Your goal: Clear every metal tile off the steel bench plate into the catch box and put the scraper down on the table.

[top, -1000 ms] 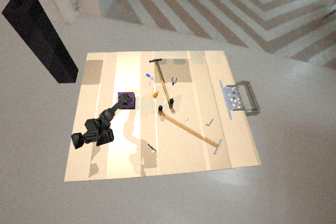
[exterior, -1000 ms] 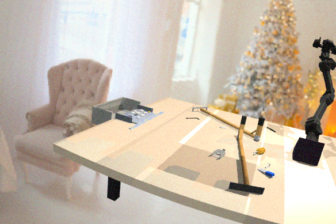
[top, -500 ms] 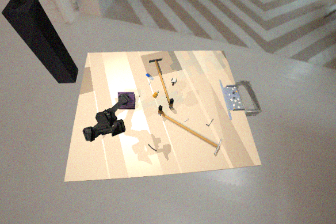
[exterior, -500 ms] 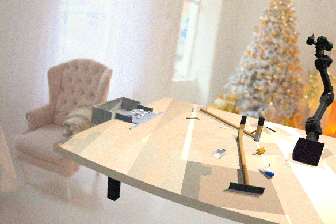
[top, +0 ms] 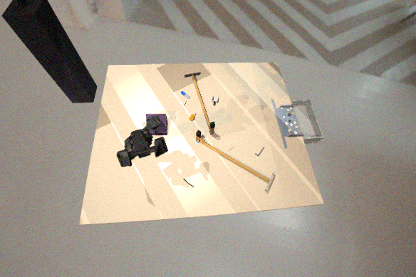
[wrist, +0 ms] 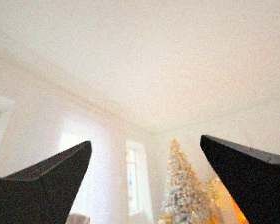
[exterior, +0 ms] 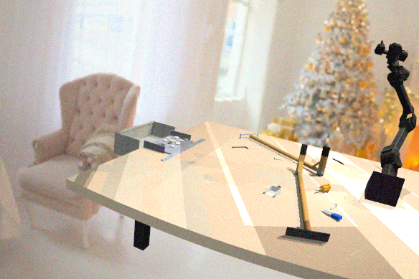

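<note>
Several small white, dark and orange metal tiles [top: 289,124] [exterior: 176,138] lie on the blue-grey steel plate [top: 281,118] [exterior: 176,151] at the table's far end. The grey open catch box [top: 315,118] [exterior: 127,143] adjoins its outer edge. One long wooden-handled tool [top: 235,161] [exterior: 280,150] with a light metal head lies on the table. Another long wooden-handled tool [top: 202,102] [exterior: 303,194] has a black blade. Both have an upright black-topped grip at the handle end. My gripper [wrist: 146,141] is open and empty, raised high above the table, away from both tools.
My arm stands on a dark purple base [exterior: 384,191]. Between it and the tools lie an orange item [top: 191,117] [exterior: 325,188] and a blue-handled knife [top: 183,93] [exterior: 336,216]. A white clip [top: 215,100] [exterior: 273,191], a bent key [top: 260,152] and a dark strip [top: 189,182] lie about.
</note>
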